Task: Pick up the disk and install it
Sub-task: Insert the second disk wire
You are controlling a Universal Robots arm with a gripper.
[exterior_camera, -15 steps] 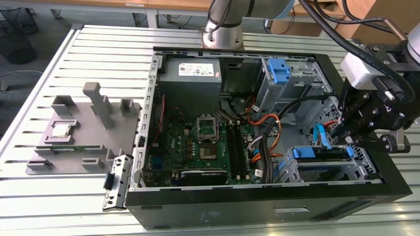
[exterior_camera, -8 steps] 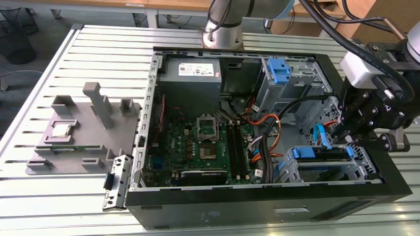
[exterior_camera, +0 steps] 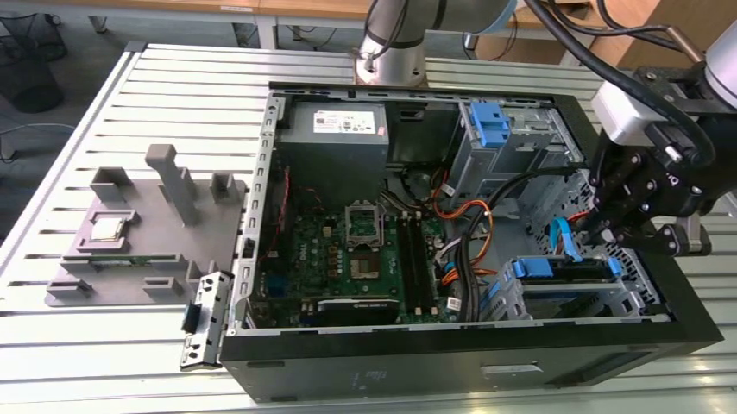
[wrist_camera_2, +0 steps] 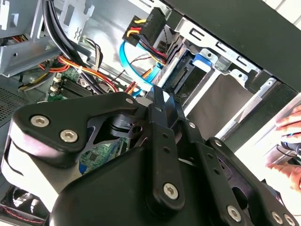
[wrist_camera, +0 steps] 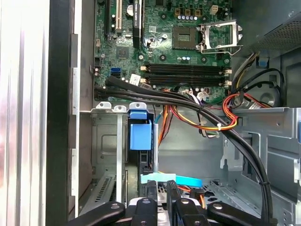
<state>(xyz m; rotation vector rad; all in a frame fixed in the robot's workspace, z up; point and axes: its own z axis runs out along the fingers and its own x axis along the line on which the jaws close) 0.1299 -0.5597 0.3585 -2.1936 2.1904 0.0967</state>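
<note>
Exterior view: my gripper (exterior_camera: 616, 231) hovers over drive cage at case's right side. Disk (exterior_camera: 561, 270) sits slotted in cage, blue carrier tab showing, just beside and below my fingertips; long axis runs along cage rails. Second wrist view: jaws pressed nearly together, pinching nothing. No legible writing; white label on power supply (exterior_camera: 334, 123) unreadable.

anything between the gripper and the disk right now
Yes: a light-blue flat cable crosses just ahead of the gripper, between it and the disk in its blue carrier in the drive cage.
</note>
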